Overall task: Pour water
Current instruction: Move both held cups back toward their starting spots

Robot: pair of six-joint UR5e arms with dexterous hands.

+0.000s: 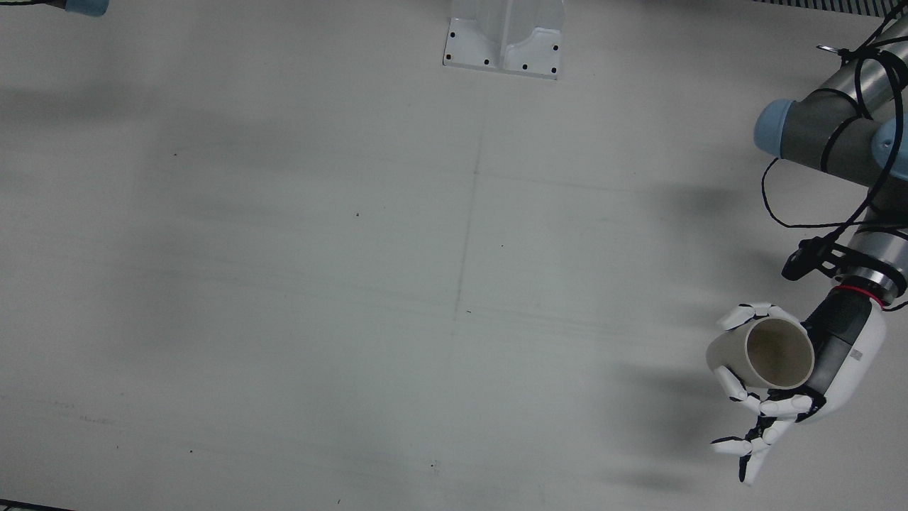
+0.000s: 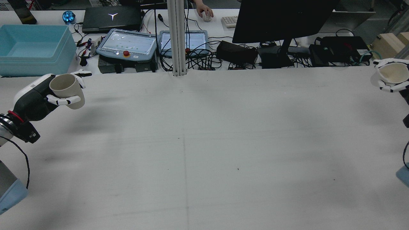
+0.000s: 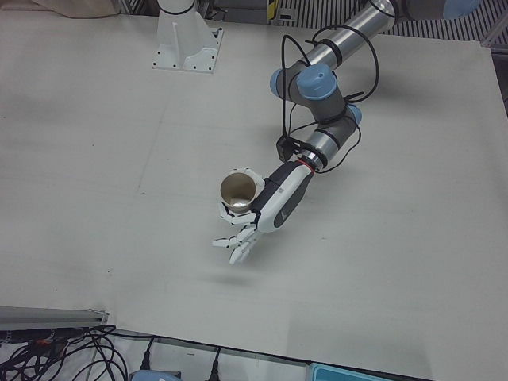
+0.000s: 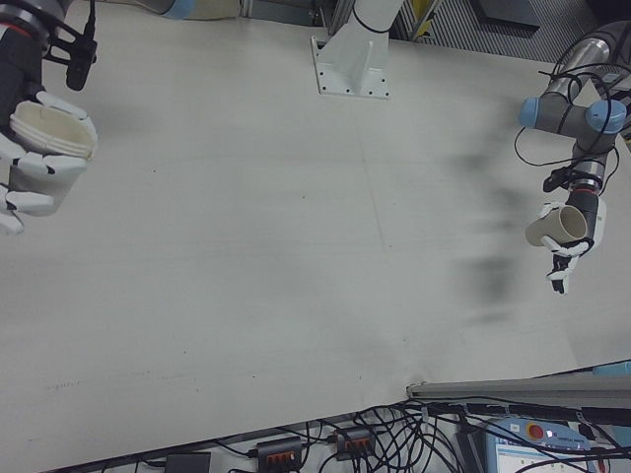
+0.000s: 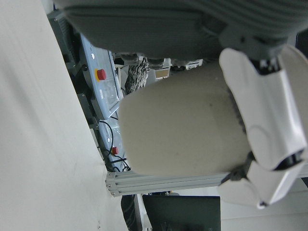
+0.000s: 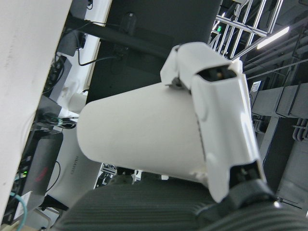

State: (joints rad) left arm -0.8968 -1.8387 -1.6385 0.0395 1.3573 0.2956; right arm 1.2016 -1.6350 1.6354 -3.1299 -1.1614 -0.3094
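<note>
Cups are lifted, one per hand, far apart: the left hand (image 2: 38,95) wraps a beige cup (image 2: 67,91) at the rear view's left edge; the right hand (image 2: 394,80) clasps a white cup (image 2: 394,72) at its right edge; the table (image 2: 204,143) between is bare; pouring seemingly remains undone; "HUAWEI" is legible on a monitor.

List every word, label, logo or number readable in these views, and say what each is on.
"Y"-shaped white logo: on the closed black laptop behind the table, rear view.
Teach pendants: screen contents too blurred to read.
Keypad: key markings too small to read.
Cup in the left hand: no print visible.
Cup in the right hand: no print visible.
"HUAWEI": on a monitor, right hand view.
Nothing else is legible.
</note>
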